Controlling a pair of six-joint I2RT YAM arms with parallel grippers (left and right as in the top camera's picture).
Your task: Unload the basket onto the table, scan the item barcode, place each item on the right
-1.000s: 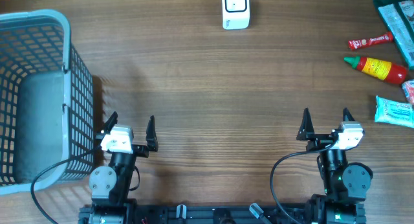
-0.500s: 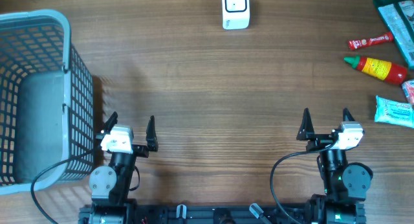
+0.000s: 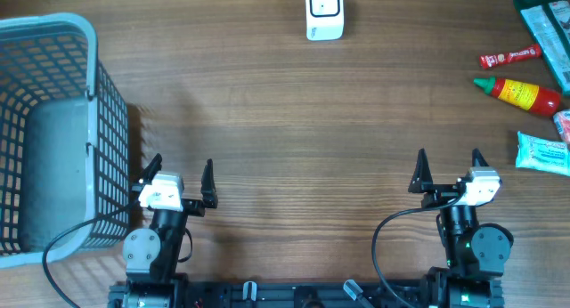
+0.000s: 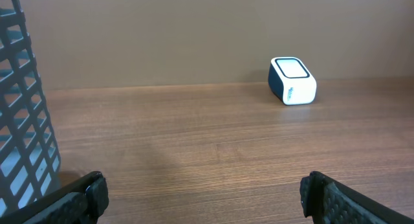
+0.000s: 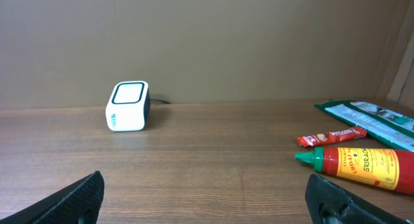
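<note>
Left gripper (image 3: 181,166): at 7 o'clock on the table (image 3: 294,121), jaws spread wide with nothing between them, tips pointing to 12.
Right gripper (image 3: 449,158): at 5 o'clock, jaws likewise wide apart and empty, tips pointing to 12.
Scanner (image 3: 324,12): white with a dark side, at 12 o'clock by the far edge, well apart from both grippers, with its window on the top face.
Items: grouped from 2 to 3 o'clock along the right edge, all well apart from the grippers.
Bottle (image 3: 521,93): red with a green cap, lying on its side, cap toward 9.
Sachet (image 3: 509,56): red, just on the 12 side of the bottle.
Green pack (image 3: 545,28): at 2 o'clock, partly cut off by the frame.
Blue pack (image 3: 543,153): at 3 o'clock, on the 6 side of the bottle.
Basket (image 3: 111,139): grey-blue mesh, at 9 o'clock, just beside the left gripper.
</note>
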